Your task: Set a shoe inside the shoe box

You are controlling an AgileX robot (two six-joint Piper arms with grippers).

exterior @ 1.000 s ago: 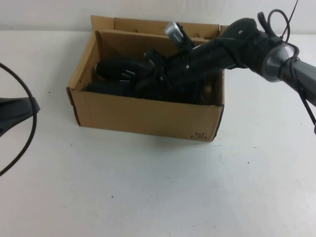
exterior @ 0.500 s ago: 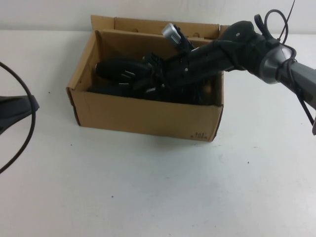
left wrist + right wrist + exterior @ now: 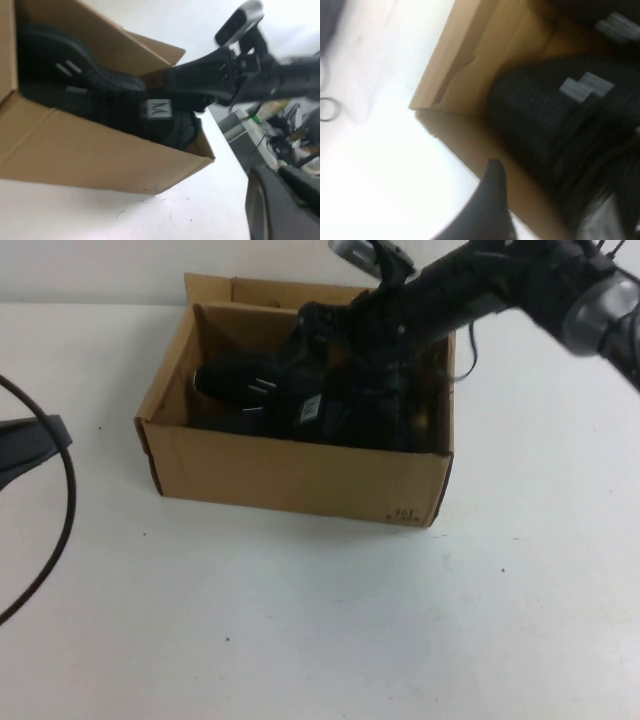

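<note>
Shoe (image 3: 250, 390) in shoe box (image 3: 300, 475), below right end effector (image 3: 312, 325); left end effector at left edge of high view

I see a black shoe (image 3: 262, 392) with white dash marks inside the brown cardboard shoe box (image 3: 290, 472) on the white table (image 3: 320, 620).

White table (image 3: 300, 620), matte, evenly lit; pale wall (image 3: 100, 270) along its far edge; cluttered bench (image 3: 280, 135) beyond table.

White table (image 3: 330, 620) under everything, plain and matte. The brown shoe box (image 3: 300, 475) sits flat on it toward the far side. A black cable (image 3: 62, 530) loops across the left edge.
</note>
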